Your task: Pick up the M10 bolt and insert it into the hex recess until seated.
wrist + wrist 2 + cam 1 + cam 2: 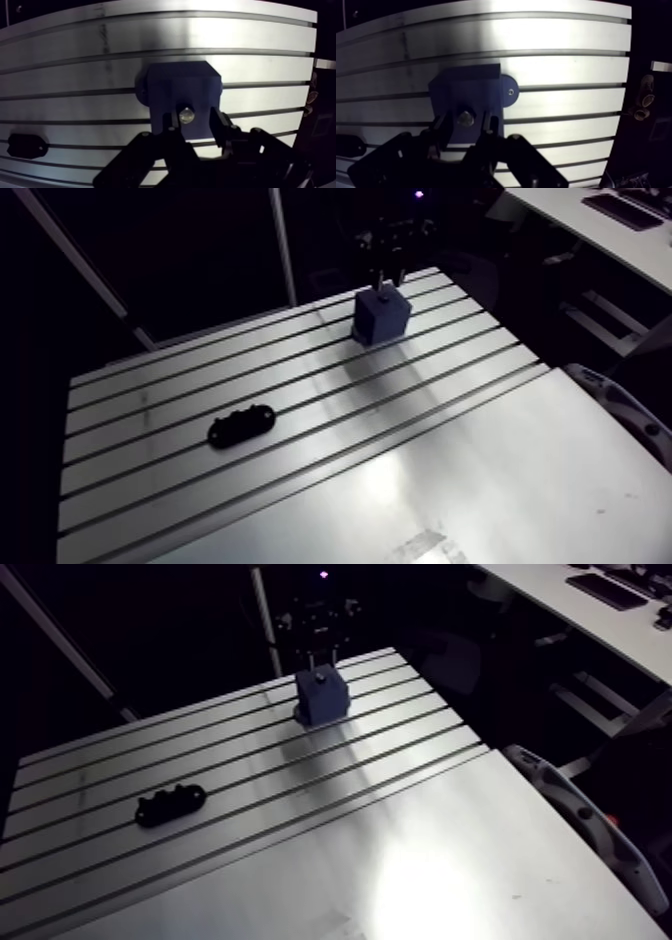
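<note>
Above the blue block, my gripper hangs with its two fingers spread, one on each side of the M10 bolt, with a thin gap on each side. The bolt's shiny end shows in the block's top face; how deep it sits I cannot tell. The block stands on the slotted table. Well apart from it, a black oblong part lies along a slot.

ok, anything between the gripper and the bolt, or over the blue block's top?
Nothing visible. The bolt shows at the top face of the blue block, between the parted fingers of the gripper. The only other item, a black part, lies well away on the table. Seating depth can't be told.
</note>
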Controlling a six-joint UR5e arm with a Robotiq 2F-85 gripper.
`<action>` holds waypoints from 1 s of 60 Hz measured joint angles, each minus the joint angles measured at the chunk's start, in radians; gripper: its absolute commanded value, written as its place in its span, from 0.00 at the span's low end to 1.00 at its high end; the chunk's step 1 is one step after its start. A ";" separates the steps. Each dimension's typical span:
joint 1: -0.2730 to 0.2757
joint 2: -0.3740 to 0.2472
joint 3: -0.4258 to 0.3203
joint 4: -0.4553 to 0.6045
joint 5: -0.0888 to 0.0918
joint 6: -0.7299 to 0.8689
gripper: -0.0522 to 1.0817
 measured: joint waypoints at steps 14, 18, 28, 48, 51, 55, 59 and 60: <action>0.002 0.000 0.005 0.000 0.000 -0.001 0.54; 0.003 0.000 0.006 0.000 0.001 -0.001 0.54; 0.008 0.001 0.007 0.001 0.003 -0.001 0.54; 0.011 0.005 0.010 0.002 0.001 0.000 0.55; 0.011 0.006 0.010 0.002 0.000 0.000 0.55; 0.011 0.006 0.009 0.001 -0.002 0.000 0.55; 0.011 0.006 0.008 0.001 -0.003 -0.001 0.55; 0.011 0.006 0.008 0.001 -0.003 -0.001 0.55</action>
